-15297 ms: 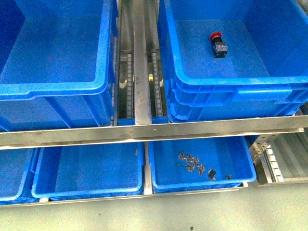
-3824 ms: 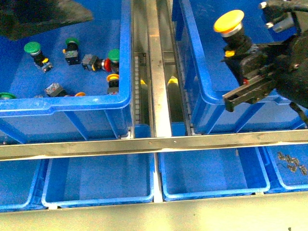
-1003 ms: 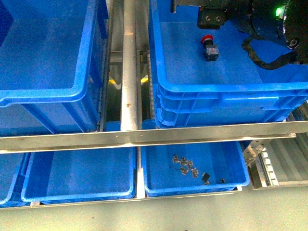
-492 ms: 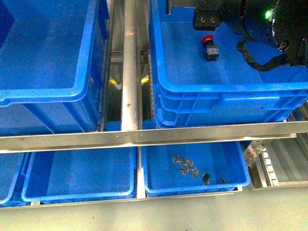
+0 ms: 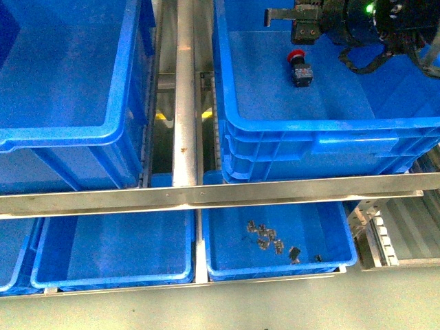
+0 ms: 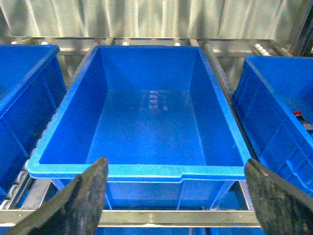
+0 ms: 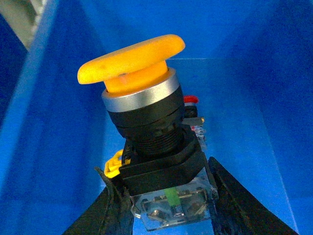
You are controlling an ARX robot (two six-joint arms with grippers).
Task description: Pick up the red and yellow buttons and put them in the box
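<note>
Blue crates [image 5: 330, 134] on steel racking [image 5: 206, 194]

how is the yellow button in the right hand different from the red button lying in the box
The yellow button has a broad yellow mushroom cap; the red button has a smaller red cap. The yellow button is clamped in the right hand, held above the box floor; the red button rests free on that floor. Both have dark, boxy switch bodies.
</note>
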